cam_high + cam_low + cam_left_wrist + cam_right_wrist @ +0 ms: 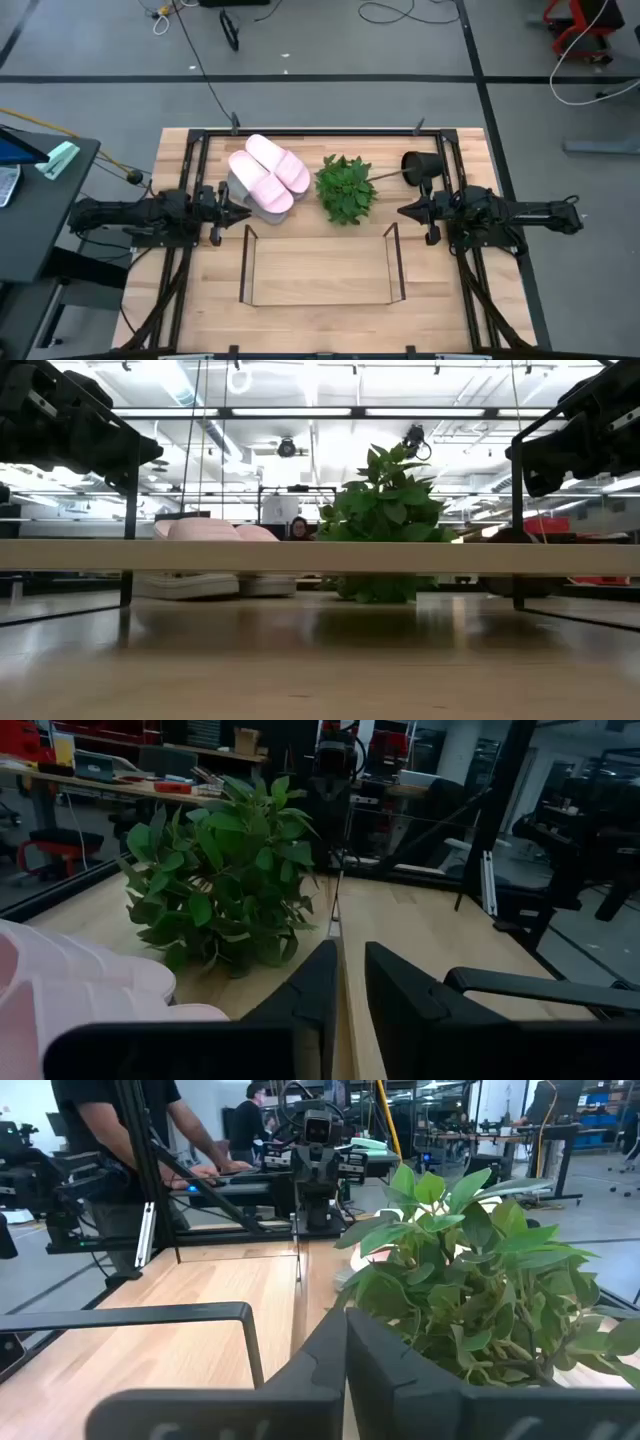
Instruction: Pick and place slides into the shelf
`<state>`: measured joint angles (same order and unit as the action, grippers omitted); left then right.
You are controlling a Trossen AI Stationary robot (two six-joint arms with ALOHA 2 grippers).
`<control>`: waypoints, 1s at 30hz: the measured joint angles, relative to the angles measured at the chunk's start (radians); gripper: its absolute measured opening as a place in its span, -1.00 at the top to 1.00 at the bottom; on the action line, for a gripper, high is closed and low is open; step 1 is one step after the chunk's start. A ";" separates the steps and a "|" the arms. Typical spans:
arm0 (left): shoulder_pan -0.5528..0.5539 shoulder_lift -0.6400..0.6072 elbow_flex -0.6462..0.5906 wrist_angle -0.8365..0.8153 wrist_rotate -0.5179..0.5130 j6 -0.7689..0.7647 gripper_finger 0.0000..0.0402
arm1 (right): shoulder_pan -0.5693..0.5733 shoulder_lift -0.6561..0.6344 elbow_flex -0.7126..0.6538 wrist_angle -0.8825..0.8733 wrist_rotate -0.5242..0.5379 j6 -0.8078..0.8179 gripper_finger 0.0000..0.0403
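Observation:
Two pale pink slides (270,168) lie side by side at the far left of the table, stacked on grey slides (250,198); the low view shows the pink pair (205,530) on top of the paler pair (185,585). The wooden shelf (246,265) on thin dark legs stands at the near middle, holding nothing. My left gripper (243,206) hovers level just beside the slides' near end, its fingers (320,985) a narrow gap apart with nothing between them. My right gripper (402,211) hovers level to the right of the plant, shut and holding nothing (346,1320).
A green leafy plant (346,188) lies on its side between the two grippers, beyond the shelf. A dark pot (423,165) lies at the far right. The big black frame (320,130) edges the table. People stand in the room beyond (120,1140).

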<state>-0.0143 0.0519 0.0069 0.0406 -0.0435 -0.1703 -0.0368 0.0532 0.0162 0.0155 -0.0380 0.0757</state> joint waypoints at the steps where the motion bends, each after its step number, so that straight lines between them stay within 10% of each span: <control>1: 0.000 0.000 0.000 0.000 0.000 0.000 0.70 | 0.000 0.000 0.000 0.000 0.000 0.000 0.93; 30: 0.000 0.000 0.000 0.000 0.000 -0.001 0.75 | 0.000 0.000 0.000 0.000 0.000 0.000 0.93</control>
<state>-0.0143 0.0521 0.0067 0.0406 -0.0437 -0.1711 -0.0368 0.0536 0.0162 0.0158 -0.0380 0.0757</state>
